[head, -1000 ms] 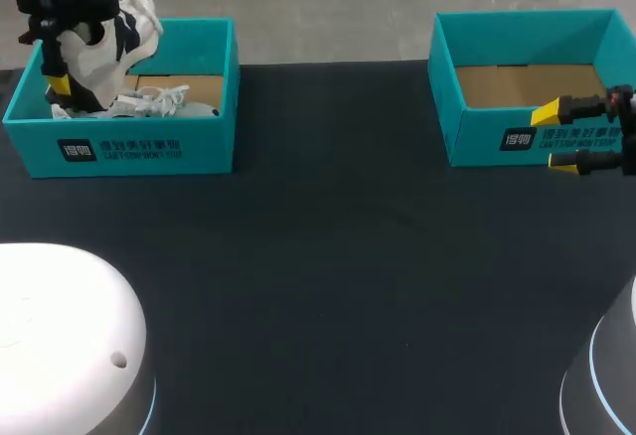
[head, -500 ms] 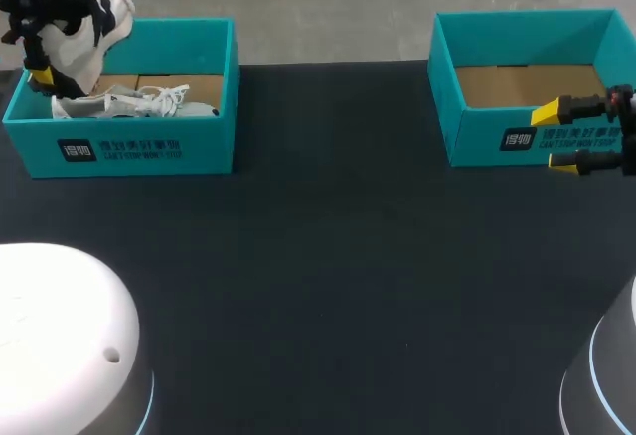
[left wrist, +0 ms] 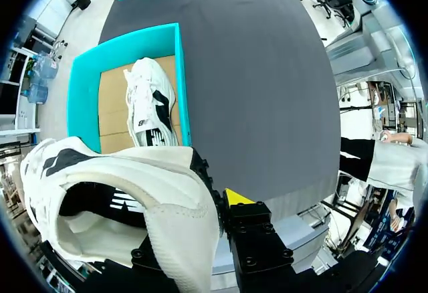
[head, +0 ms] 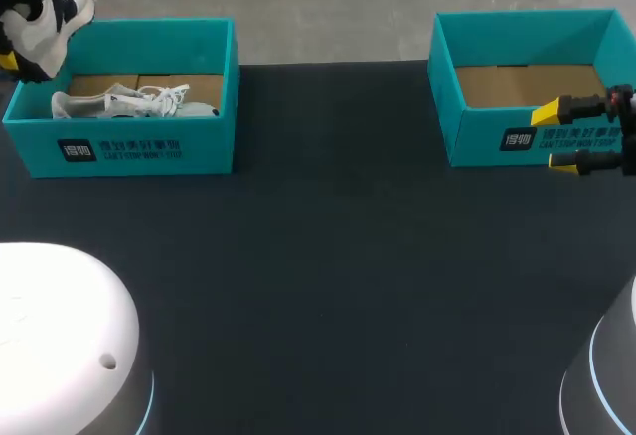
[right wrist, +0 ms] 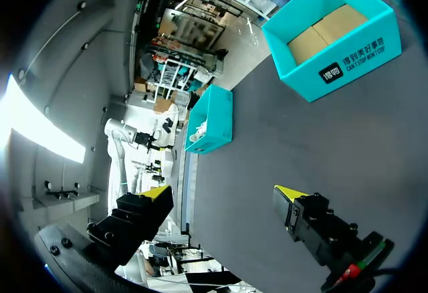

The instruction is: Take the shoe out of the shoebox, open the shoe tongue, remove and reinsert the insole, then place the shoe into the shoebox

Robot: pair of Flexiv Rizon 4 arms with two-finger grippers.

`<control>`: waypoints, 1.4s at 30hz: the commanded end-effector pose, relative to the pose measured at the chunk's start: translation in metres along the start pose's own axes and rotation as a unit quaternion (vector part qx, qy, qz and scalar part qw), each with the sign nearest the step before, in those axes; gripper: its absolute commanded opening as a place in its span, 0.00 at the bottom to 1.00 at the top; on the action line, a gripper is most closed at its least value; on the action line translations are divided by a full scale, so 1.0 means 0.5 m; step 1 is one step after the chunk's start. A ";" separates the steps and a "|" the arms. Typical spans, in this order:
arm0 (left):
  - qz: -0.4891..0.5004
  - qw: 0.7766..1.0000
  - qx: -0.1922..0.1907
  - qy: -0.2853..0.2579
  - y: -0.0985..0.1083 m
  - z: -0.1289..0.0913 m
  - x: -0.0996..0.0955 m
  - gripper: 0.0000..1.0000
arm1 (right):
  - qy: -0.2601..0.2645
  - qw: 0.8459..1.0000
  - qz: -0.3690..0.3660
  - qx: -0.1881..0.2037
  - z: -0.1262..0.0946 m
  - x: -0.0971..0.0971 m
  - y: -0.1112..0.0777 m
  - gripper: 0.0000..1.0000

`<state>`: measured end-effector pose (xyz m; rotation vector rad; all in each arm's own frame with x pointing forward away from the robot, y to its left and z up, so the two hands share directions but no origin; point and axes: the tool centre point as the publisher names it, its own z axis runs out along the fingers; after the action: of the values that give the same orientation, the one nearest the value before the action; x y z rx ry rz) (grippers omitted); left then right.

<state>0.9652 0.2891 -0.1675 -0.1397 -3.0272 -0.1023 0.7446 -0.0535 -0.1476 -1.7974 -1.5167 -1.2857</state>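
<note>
At the desk's (head: pixel 328 256) ten o'clock the left end effector (left wrist: pixel 222 207) pinches a white-and-black sneaker (head: pixel 45 8) above the left teal shoebox's (head: pixel 149 149) far-left corner, a second sneaker (head: pixel 129 105) lying inside, while at three o'clock the right end effector (head: pixel 562 138) hangs spread before the right shoebox (head: pixel 497 139).

A broad desk (head: pixel 328 256) fills the head view, its top dark, matte and near-black, running flat and even to a straight far edge. In the left wrist view the same top reads charcoal grey, evenly lit.
</note>
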 end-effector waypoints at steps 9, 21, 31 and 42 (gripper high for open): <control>0.041 0.999 -0.027 -0.005 0.050 0.027 -0.100 0.00 | -0.002 1.000 0.001 0.000 0.000 0.001 -0.002 1.00; 0.039 0.999 -0.009 -0.011 0.096 0.041 -0.223 0.00 | -0.002 1.000 0.001 0.000 0.000 0.001 -0.002 1.00; 0.042 0.999 -0.009 -0.005 0.077 0.049 -0.299 0.00 | -0.002 1.000 0.001 0.000 0.000 0.001 -0.002 1.00; 0.033 0.999 -0.005 -0.001 0.062 0.047 -0.308 0.00 | -0.002 1.000 0.001 0.000 0.000 0.001 -0.002 1.00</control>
<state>1.1139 0.3069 -0.2095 -0.2397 -3.0402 -0.1109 0.7445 -0.0535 -0.1476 -1.7973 -1.5168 -1.2857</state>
